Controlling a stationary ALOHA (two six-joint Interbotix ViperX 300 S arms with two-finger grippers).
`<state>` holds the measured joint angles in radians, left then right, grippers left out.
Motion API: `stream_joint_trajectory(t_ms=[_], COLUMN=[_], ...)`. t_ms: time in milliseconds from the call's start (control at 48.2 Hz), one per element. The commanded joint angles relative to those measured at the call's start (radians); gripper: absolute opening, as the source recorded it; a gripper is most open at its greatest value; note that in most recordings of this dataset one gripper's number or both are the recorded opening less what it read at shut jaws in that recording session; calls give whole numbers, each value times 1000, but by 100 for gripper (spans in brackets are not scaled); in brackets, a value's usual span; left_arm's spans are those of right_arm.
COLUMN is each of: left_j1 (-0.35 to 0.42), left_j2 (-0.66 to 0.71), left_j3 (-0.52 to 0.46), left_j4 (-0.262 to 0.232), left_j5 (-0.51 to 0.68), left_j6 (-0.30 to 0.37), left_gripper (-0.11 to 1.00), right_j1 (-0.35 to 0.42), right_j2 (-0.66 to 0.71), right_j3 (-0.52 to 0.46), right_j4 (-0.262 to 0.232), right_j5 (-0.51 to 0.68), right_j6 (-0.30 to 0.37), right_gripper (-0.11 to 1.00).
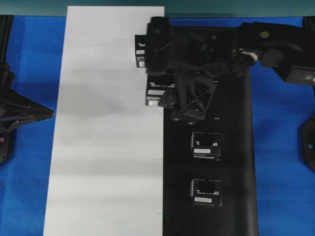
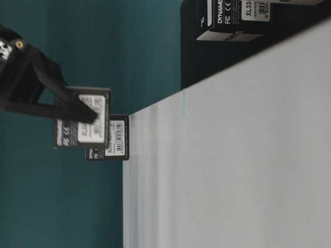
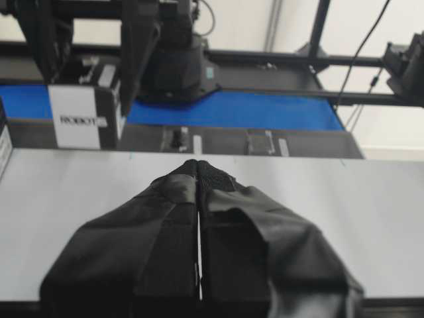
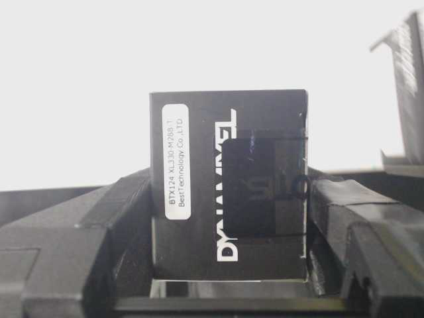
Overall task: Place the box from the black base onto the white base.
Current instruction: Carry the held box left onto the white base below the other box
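Note:
My right gripper (image 1: 167, 92) is shut on a black box (image 1: 156, 91) with white lettering, one finger on each side (image 4: 228, 199). The held box (image 4: 265, 112) hangs a little above the surface, over the seam between the white base (image 1: 108, 147) and the black base (image 1: 236, 172). From table level the box (image 2: 67, 134) is lifted, held by a black fingertip (image 2: 85, 109). A second box (image 1: 141, 51) rests on the white base behind it. Two more boxes (image 1: 205, 145) (image 1: 206, 191) lie on the black base. My left gripper (image 3: 199, 165) is shut and empty, by the white base's left edge (image 1: 45, 112).
The right arm (image 1: 221, 44) stretches across the far end of the black base. Blue tabletop (image 1: 280, 147) borders both sheets. Black frame parts (image 1: 307, 147) stand at the right edge, and the left arm's body (image 1: 12, 108) at the left edge.

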<state>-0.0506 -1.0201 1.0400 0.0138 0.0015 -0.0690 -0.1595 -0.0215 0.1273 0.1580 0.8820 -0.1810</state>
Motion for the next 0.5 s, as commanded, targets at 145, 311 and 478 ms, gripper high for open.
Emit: stream_joint_trajectory(t_ms=[145,311,478], left_j1=[-2,-3,-3], left_j2=[9,9,12], left_j3=[-29,-29,-28], left_j4=[3,3,3], left_j5=[-5,-5,-5], left_j6=[0,0,0], left_gripper=[-4,-5,-4], right_j1=[23,25,25], right_j2=[55,71,87], right_j3=[-49,-52,-61], right_j4=[0,0,-5], right_j5=[-2,-2,-2], right_j6=[-5,-6,-6], right_gripper=[56,56,56])
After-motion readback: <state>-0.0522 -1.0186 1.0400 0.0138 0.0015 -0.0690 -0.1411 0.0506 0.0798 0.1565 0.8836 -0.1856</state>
